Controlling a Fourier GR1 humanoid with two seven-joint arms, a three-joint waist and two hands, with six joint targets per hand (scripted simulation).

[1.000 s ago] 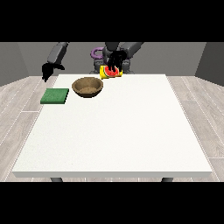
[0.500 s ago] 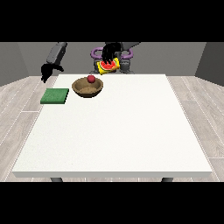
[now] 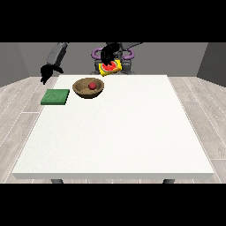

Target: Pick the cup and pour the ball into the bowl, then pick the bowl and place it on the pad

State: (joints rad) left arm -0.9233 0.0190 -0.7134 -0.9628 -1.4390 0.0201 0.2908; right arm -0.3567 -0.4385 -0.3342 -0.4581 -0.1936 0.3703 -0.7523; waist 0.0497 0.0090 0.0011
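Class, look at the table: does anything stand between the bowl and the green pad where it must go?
Nothing visible does. The bowl, holding the ball, sits just beside the pad with only bare table between them.

You see the red ball [image 3: 92, 85] inside the brown bowl [image 3: 83, 91], green pad [image 3: 55, 97] at its 9 o'clock, yellow-red cup [image 3: 111, 68] tilted at 1 o'clock.
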